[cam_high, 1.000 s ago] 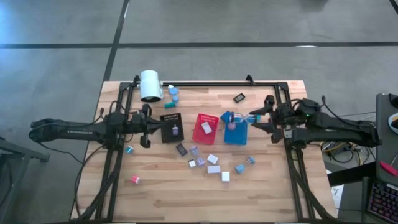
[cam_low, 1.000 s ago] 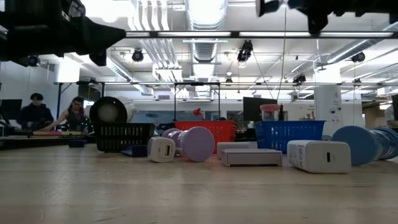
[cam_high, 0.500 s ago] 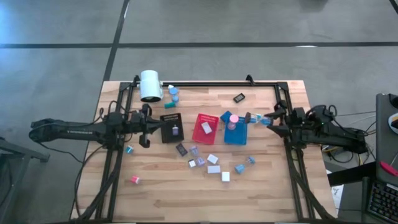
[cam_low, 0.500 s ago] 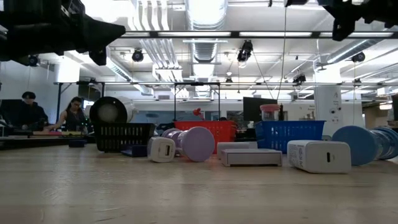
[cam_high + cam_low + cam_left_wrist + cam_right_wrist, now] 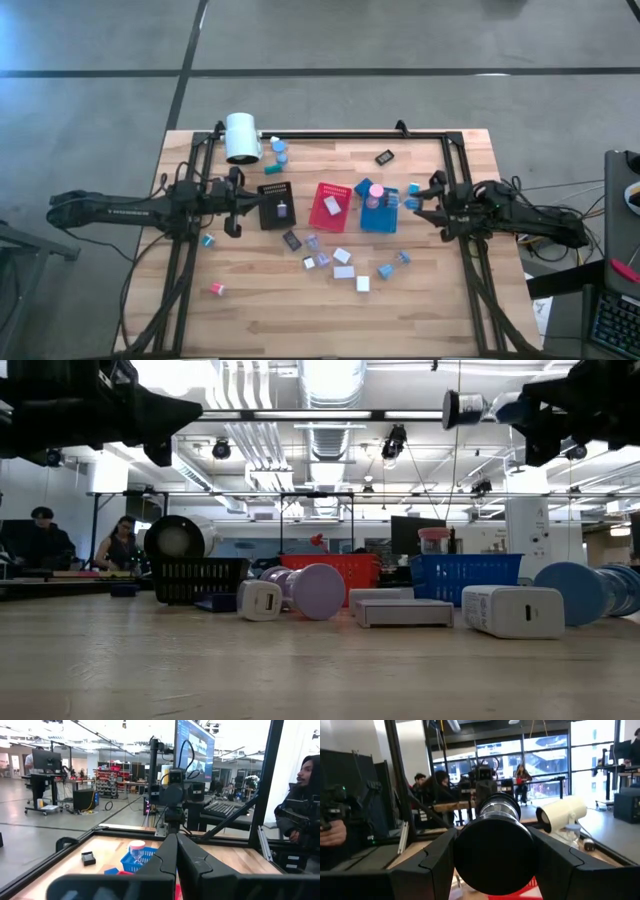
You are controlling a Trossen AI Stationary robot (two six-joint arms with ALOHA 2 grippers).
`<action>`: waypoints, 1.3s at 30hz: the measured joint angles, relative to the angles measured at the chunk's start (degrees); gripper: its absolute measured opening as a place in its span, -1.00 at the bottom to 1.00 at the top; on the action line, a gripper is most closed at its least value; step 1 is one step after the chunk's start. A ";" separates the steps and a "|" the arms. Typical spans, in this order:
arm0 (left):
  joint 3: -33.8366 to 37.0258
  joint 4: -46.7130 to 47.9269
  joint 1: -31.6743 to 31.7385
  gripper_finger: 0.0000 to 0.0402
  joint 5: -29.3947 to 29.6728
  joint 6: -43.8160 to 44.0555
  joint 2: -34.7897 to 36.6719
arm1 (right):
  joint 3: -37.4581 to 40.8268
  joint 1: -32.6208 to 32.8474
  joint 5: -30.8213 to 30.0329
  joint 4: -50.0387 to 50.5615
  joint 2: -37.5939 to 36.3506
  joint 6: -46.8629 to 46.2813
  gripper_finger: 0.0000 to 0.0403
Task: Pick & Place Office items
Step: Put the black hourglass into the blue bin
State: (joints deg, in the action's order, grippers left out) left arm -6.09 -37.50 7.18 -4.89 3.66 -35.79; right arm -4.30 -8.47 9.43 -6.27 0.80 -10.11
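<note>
Right gripper hangs above the table's right side, just beside the blue tray, its fingers pinching a round piece held sideways. From above the piece looks blue; in the right wrist view its dark round end fills the space between the two fingers. In the low view it sits high in the air, well clear of the tabletop.

Left gripper waits over the table's left side, just beside the black tray, fingers pressed together and holding nothing.

Three trays stand in a row across the middle. The black one holds a lavender block. A red tray carries a white block. A pink cap stands at the blue tray's far end.

Other office items lie scattered on the wood in front of the trays: white blocks, small blue bits, a teal bit and a pink bit near the left front. A black bit lies alone toward the far edge. Blue caps sit beside a white cylinder lying at the far left corner.

Two people sit in the room beyond the table.
</note>
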 joint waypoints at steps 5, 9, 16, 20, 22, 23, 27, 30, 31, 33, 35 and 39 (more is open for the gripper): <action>0.00 0.00 -0.02 -0.96 0.02 0.02 0.02 | 3.80 0.00 0.00 -4.31 -0.77 -0.29 0.01; 0.00 0.00 -0.02 -0.96 0.02 0.00 0.04 | 3.79 0.00 -0.02 -3.78 -0.71 -0.39 0.01; 0.00 0.02 -0.02 -0.96 0.02 0.00 0.02 | 3.79 -0.01 -0.02 -5.38 -0.70 -0.42 0.01; 0.00 0.02 -0.02 -0.96 0.03 -0.24 0.02 | 1.30 -0.04 -0.43 -6.04 -0.25 -0.06 0.01; 0.00 0.02 -0.02 -0.96 0.04 -0.24 0.02 | -3.05 -0.04 -0.91 -1.31 0.75 0.99 0.01; 0.00 0.02 -0.02 -0.96 0.04 -0.27 0.02 | -5.87 -0.04 -1.95 2.36 1.56 1.46 0.01; 0.00 0.00 -0.02 -0.96 0.08 -0.32 0.02 | -17.91 -0.04 -8.20 18.46 7.44 2.48 0.01; 0.00 0.00 -0.02 -0.96 0.35 -0.42 0.02 | -27.04 -0.04 -10.85 28.25 14.24 2.30 0.01; 0.00 -0.02 -0.02 -0.96 0.46 -0.44 0.02 | -29.95 -0.04 -11.40 31.24 16.87 2.19 0.01; 0.00 -0.04 -0.02 -0.96 0.93 -0.44 0.02 | -35.33 -0.04 -12.12 36.77 22.19 2.16 0.01; 0.00 -0.04 -0.02 -0.96 1.29 -0.44 0.02 | -40.26 -0.04 -12.71 41.69 28.01 1.82 0.01; 0.00 -0.02 -0.02 -0.96 1.38 -0.44 0.02 | -49.13 -0.04 -12.66 50.46 39.20 1.17 0.01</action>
State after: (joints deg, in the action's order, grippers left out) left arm -6.09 -37.52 7.16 -3.51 3.22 -35.77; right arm -53.43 -8.51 -3.23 44.18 39.99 -8.94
